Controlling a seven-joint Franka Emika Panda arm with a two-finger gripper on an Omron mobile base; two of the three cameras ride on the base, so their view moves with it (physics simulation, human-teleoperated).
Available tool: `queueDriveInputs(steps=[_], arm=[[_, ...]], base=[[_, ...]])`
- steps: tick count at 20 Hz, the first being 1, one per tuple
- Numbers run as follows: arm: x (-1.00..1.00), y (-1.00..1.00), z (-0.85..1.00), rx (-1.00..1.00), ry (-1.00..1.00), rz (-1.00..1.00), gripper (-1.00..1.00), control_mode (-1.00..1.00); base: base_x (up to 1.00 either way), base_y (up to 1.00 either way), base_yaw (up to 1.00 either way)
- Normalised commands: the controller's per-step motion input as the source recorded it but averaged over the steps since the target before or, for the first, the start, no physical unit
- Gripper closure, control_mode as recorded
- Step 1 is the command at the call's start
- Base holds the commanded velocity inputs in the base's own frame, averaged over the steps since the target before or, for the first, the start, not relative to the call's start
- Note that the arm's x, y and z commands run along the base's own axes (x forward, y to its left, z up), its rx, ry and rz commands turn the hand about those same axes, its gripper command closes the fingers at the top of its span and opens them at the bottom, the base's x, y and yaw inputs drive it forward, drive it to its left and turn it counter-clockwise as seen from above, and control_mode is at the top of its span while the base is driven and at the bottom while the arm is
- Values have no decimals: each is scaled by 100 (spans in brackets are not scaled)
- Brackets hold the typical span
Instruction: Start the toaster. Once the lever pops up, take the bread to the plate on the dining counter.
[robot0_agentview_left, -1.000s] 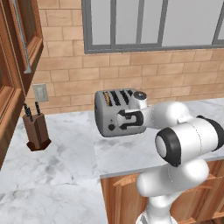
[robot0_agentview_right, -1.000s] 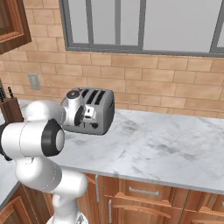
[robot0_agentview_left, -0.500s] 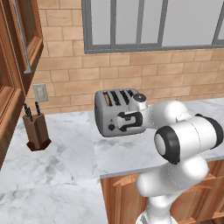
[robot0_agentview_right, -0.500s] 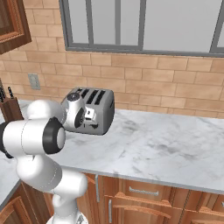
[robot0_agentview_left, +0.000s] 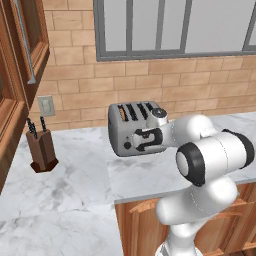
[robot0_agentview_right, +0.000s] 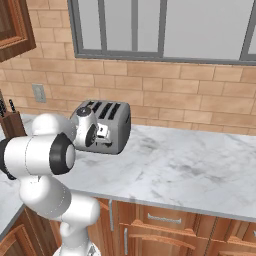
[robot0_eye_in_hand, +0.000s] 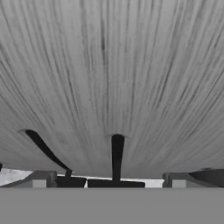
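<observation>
The grey metal toaster (robot0_agentview_left: 131, 129) stands on the marble counter below the window, also seen from the other side as the toaster (robot0_agentview_right: 112, 125). A thin tan edge of the bread (robot0_agentview_left: 123, 114) shows in its leftmost slot. My gripper (robot0_agentview_left: 146, 140) is right up against the toaster's front face, and the right base view shows the gripper (robot0_agentview_right: 101, 133) there too. In the hand view the gripper (robot0_eye_in_hand: 109, 181) is open, its fingertips (robot0_eye_in_hand: 41, 180) wide apart with brushed metal and a black lever slot (robot0_eye_in_hand: 117, 155) close ahead. The plate and the dining counter are out of view.
A wooden knife block (robot0_agentview_left: 42, 149) stands at the counter's left, near a wall outlet (robot0_agentview_left: 46, 105). A tall wood cabinet (robot0_agentview_left: 20, 75) rises at the far left. The brick wall runs behind the toaster. Bare marble counter (robot0_agentview_right: 190, 170) stretches to the right.
The hand has edged slightly down along the toaster's front. The toaster and the knife block have not moved.
</observation>
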Motion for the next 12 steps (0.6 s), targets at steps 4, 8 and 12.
queueDriveInputs(steps=[4,8,12], arm=[[0,0,-17,0,0,0,-100,-100],[0,0,-25,0,0,0,-100,-100],[-1,0,-30,0,0,0,-100,-100]], base=[[0,0,0],[0,0,0],[0,0,0]])
